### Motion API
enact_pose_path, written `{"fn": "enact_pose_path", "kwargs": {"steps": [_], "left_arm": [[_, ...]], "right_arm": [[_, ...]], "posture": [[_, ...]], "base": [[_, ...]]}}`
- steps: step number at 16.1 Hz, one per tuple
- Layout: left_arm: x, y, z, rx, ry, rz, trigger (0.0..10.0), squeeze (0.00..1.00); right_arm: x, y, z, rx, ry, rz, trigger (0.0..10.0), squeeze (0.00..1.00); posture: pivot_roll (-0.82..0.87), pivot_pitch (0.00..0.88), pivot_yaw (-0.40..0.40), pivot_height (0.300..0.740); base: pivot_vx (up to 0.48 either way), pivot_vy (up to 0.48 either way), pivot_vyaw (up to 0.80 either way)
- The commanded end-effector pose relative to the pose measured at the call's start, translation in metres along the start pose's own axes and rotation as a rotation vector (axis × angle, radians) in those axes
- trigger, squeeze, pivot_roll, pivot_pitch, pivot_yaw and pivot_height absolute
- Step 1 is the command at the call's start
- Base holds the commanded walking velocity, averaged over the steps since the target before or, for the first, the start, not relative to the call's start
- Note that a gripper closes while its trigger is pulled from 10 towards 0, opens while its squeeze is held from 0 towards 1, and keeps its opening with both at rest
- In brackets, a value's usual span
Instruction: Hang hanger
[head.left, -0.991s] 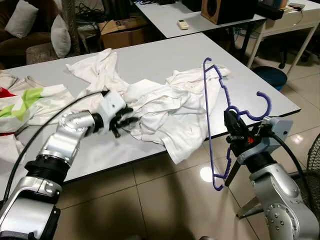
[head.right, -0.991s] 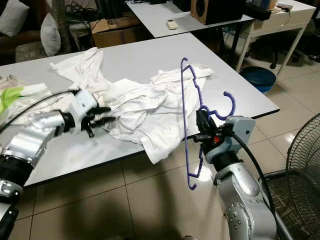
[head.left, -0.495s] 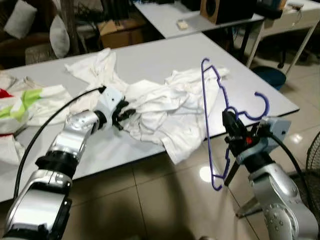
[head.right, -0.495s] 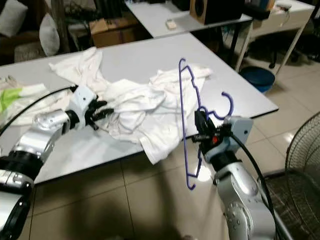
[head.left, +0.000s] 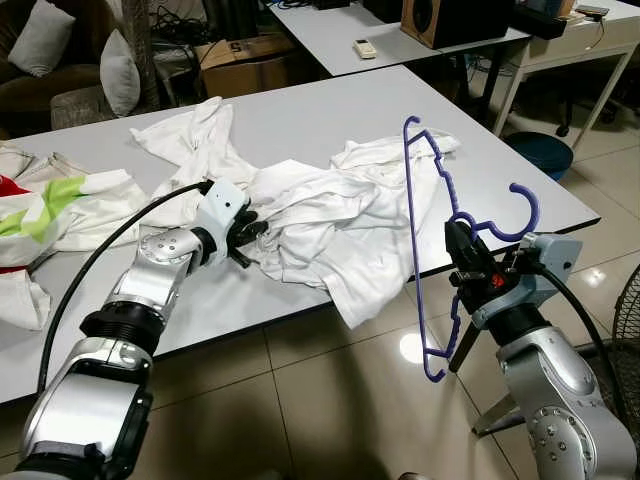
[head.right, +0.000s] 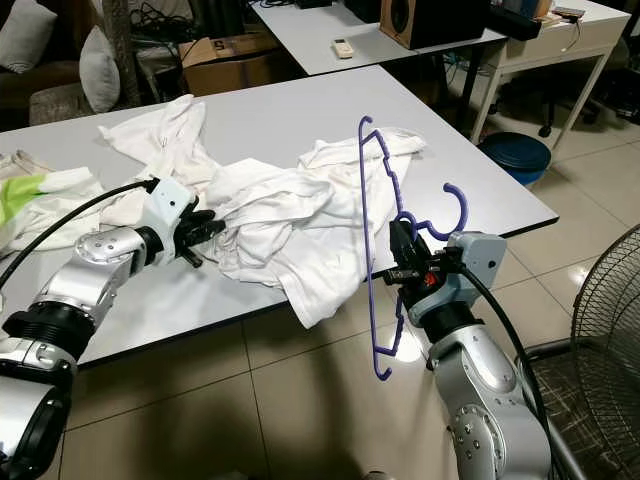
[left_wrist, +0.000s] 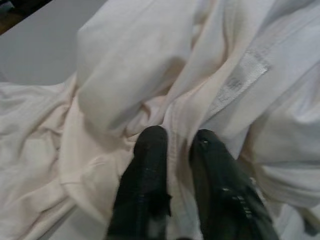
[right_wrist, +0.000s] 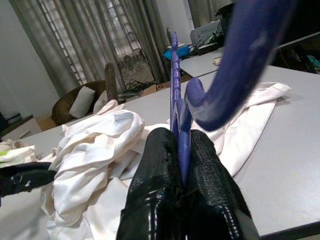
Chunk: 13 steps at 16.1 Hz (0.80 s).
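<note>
Left gripper (head.left: 246, 234) moved in — pinching white shirt (head.left: 330, 225), right gripper (head.left: 468, 262) clamping upright purple hanger (head.left: 413, 240)

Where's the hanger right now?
The purple hanger is clamped in the right gripper, held upright off the grey table's near right edge, beside the white shirt.

A grey table (head.left: 330, 105) is seen in front, with a green and white garment (head.left: 60, 205) laid at its left end. A second table (head.left: 330, 30) stands behind it, carrying a remote control (head.left: 366, 48) and a wooden speaker (head.left: 440, 20). A cardboard box (head.left: 245, 62) sits between them. 2 pillows (head.left: 120, 72) rest on a sofa far left. A blue bin (head.left: 540, 152) and a fan (head.right: 600, 330) are noted on the tiled floor (head.left: 300, 400) to the right.
</note>
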<state>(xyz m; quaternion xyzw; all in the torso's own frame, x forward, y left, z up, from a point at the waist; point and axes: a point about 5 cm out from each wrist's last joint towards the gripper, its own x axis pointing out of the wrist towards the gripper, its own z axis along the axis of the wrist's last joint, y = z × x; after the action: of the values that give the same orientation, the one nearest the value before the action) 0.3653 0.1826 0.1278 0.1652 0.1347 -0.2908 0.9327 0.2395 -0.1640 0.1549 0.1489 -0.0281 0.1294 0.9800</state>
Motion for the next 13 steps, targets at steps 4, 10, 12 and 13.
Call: {"fn": "enact_pose_path", "kwargs": {"steps": [4,10,12,13], "left_arm": [[0.000,0.002,0.004,-0.039,-0.039,-0.020,0.0,0.00],[-0.002,0.010,0.005,-0.073,-0.073,0.055,0.0,0.00],[-0.003,0.014,0.008,-0.100,-0.099,0.073,0.0,0.00],[-0.004,0.016,0.011,-0.109,-0.122,0.078,0.0,0.00]], "right_arm": [[0.001,0.003,0.001,-0.007,0.001,0.007,10.0,0.00],[0.001,0.002,0.001,-0.039,0.011,0.032,10.0,0.00],[0.000,0.001,0.002,-0.057,0.018,0.052,10.0,0.00],[-0.003,0.003,0.003,-0.071,0.033,0.107,10.0,0.00]], "posture": [[-0.16,0.000,0.091,0.740],[-0.16,0.000,0.087,0.740],[-0.16,0.000,0.085,0.740],[-0.16,0.000,0.083,0.740]], "base": [[0.000,0.000,0.00],[0.000,0.000,0.00],[0.000,0.000,0.00],[0.000,0.000,0.00]]}}
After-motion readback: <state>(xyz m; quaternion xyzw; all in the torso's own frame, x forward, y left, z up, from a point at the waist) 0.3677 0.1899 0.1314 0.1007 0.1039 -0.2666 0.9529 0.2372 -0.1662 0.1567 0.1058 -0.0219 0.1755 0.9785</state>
